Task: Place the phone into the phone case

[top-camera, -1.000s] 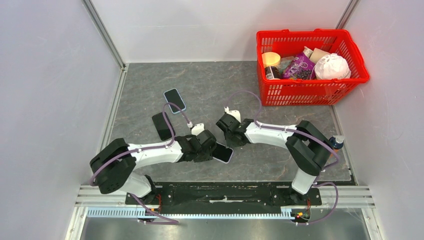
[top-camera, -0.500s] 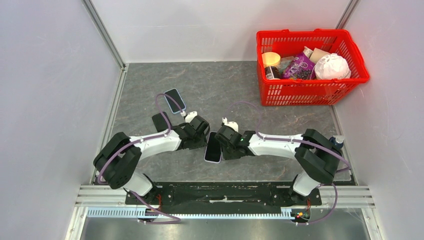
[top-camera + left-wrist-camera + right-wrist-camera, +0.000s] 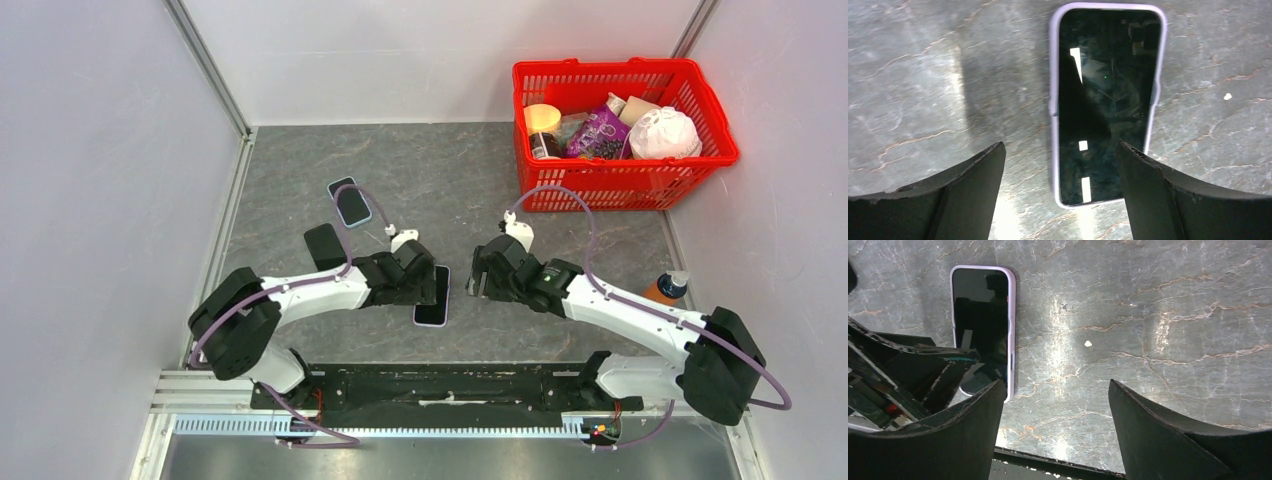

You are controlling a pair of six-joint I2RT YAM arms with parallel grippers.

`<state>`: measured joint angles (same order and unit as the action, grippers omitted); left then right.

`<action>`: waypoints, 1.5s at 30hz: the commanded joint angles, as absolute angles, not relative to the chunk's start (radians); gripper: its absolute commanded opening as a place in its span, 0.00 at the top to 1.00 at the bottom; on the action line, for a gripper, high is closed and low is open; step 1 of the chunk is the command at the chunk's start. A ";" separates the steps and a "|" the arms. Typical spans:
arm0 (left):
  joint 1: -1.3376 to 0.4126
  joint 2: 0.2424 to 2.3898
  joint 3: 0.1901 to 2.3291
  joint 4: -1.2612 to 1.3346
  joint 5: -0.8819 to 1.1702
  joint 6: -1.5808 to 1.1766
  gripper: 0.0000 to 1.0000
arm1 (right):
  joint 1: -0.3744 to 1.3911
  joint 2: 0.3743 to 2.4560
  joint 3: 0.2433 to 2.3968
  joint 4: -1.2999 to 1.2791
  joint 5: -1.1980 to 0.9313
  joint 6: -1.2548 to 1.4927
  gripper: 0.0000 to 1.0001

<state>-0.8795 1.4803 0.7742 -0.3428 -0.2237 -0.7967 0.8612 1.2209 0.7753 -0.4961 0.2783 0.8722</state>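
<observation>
Table top: a grey, stone-patterned slab [image 3: 420, 170] with pale veins running through it.
Back wall: a plain white panel [image 3: 440, 50].
Side walls: one white panel on the left [image 3: 90, 200] and another on the right [image 3: 790, 230], closing in the slab.
Corner posts: slim metal strips, left [image 3: 208, 68] and right [image 3: 697, 25], at the back corners.
Near edge: an aluminium rail [image 3: 400, 425] with a slotted strip, running across the width.
Far right corner: a red plastic basket [image 3: 620, 185] holding assorted packets and containers.
Light: soft and even from overhead; close up, a white glare patch [image 3: 1058, 355] sits on the slab.
</observation>
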 commanded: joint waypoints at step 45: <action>-0.900 1.852 1.132 -0.408 -0.429 -0.793 0.55 | 0.851 0.965 0.694 -0.592 0.362 0.918 0.17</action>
